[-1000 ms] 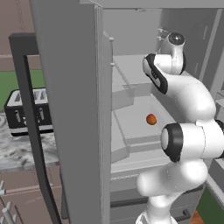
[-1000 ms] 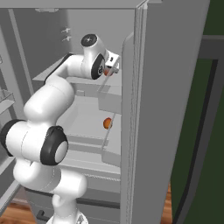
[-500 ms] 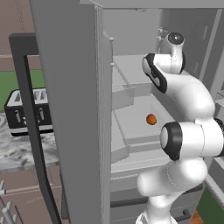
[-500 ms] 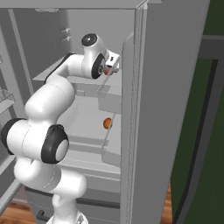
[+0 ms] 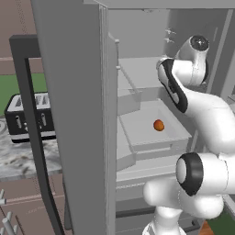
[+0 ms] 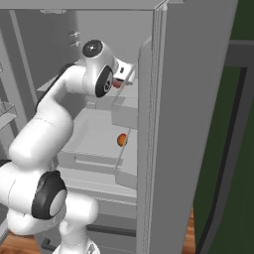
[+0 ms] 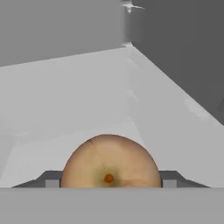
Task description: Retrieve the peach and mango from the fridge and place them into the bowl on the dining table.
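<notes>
The grey fridge (image 5: 69, 92) stands open, and my arm reaches onto an upper shelf inside it. On that shelf my gripper (image 7: 109, 181) is shut on the peach (image 7: 109, 162), a round pink-orange fruit with a seam and a dark dimple, which fills the gap between the fingertips (image 7: 51, 179). From the right base view, the gripper (image 6: 121, 79) sits just behind the door's edge with a bit of the peach (image 6: 117, 84) showing. A small orange fruit, likely the mango (image 5: 158, 125), lies in the drawer below and also shows as the mango (image 6: 121, 140). The bowl and dining table are out of view.
The open left fridge door (image 5: 73, 114) with its dark handle (image 5: 32, 119) stands close at the left; the right door (image 6: 193, 99) stands close at the right. A black toaster (image 5: 30, 117) sits on a marbled counter (image 5: 18, 158). Shelf walls enclose the hand.
The jaws have closed a little onto the peach. The arm has moved, and the other fruit has stayed where it was.
</notes>
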Motion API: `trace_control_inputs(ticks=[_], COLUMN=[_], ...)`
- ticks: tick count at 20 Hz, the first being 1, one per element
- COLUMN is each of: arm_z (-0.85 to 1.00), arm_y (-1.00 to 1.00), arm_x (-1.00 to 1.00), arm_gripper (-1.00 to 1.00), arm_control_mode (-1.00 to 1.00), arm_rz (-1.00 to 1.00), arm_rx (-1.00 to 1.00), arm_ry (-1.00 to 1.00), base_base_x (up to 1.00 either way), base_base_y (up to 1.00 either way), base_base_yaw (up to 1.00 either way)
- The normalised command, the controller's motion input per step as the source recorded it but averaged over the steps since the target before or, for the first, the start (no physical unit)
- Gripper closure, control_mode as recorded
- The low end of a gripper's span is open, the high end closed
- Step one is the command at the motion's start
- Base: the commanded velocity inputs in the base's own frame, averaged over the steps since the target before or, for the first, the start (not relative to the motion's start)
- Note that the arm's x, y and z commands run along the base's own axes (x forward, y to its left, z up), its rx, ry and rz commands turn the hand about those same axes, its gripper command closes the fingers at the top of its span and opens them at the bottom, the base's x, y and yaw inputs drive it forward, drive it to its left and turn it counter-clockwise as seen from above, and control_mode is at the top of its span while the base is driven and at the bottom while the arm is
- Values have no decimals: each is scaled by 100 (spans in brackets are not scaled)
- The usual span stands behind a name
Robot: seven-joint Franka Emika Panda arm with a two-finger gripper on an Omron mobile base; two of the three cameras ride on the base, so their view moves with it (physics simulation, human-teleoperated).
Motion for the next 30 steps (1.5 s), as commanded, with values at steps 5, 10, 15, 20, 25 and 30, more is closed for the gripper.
trace_control_inputs(ticks=[5,10,15,20,25,30], arm_z=[10,20,26,3,0,0], arm_y=[3,29,42,24,0,0], arm_x=[-100,-100,-100,-100,-100,-97], arm_gripper=[100,100,100,100,100,100], arm_control_mode=[-100,-100,-100,-100,-100,-100], arm_rz=[6,16,22,17,6,0], arm_rx=[0,0,0,0,-2,-4], arm_ry=[-27,-12,-1,-1,-6,-11], base_base_x=[0,0,0,0,0,0], base_base_y=[0,0,0,0,0,0], base_base_yaw=[0,0,0,0,0,0])
